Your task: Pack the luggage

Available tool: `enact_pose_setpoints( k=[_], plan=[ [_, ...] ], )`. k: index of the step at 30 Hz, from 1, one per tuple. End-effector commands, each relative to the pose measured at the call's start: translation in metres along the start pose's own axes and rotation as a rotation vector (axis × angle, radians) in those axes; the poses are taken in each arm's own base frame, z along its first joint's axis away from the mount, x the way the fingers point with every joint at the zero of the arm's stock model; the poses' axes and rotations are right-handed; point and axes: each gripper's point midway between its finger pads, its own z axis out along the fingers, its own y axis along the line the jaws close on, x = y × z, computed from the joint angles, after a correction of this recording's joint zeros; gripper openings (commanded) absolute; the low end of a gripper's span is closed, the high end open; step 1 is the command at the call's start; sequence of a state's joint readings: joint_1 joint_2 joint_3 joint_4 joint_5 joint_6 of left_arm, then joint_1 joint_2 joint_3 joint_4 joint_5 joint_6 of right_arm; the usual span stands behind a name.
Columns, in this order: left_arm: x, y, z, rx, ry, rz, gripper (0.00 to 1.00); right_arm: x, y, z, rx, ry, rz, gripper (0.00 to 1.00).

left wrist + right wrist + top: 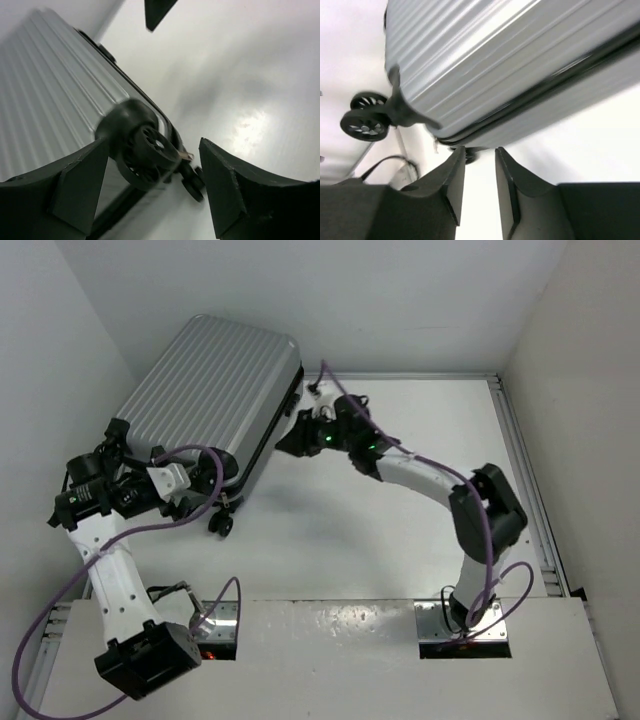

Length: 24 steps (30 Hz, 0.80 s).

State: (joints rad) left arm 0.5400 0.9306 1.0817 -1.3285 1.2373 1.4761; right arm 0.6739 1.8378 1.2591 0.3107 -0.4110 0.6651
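- Your suitcase (205, 400) lies closed at the far left of the white surface (400, 560), ribbed silver shell facing up, close to the left wall (60, 350).
- Its black trim runs down the long edge that faces the middle of the surface, and the small black wheels (220, 525) are at the end nearest the arm bases.
- Your left tool (152, 145) sits at that wheel end with its fingers (75, 185) spread wide.
- In the left wrist view one wheel lies in the gap between those fingers. It is blurred, and I cannot tell whether either finger touches it.
- Your right tool (479, 162) is just beside the suitcase's trimmed long edge, pointing at it from the middle of the surface.
- Its fingers (451, 180) are drawn almost together, with only a thin slit between them, and they pinch nothing.
- In the right wrist view the shell and the dark seam fill the frame beyond the fingertips. Whether the tips touch the case cannot be told.
- A purple cable (200, 455) loops over your left arm near the wheels.
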Motion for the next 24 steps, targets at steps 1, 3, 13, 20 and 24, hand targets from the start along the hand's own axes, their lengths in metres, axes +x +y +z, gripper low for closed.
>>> enact_pose_setpoints(
  k=[1,3,13,20,24],
  plan=[
    [-0.047,0.009,-0.006,-0.042,-0.134,0.052,0.78,-0.049,-0.020,-0.042,0.025,-0.115,-0.136,0.29],
    [-0.053,0.020,-0.009,-0.068,-0.135,0.012,0.71,-0.063,-0.044,-0.057,0.093,-0.149,-0.205,0.29],
    [0.010,0.138,-0.058,-0.757,0.070,-0.667,0.35,-0.202,-0.178,-0.097,0.545,-0.470,-0.315,0.52],
    [-0.005,0.142,-0.042,-0.669,0.012,-0.733,0.55,-0.194,-0.200,-0.057,0.260,-0.403,-0.065,0.64],
    [-0.008,0.139,-0.032,-0.670,0.043,-0.698,0.58,-0.176,-0.208,-0.023,0.199,-0.311,0.104,0.67]
  ],
)
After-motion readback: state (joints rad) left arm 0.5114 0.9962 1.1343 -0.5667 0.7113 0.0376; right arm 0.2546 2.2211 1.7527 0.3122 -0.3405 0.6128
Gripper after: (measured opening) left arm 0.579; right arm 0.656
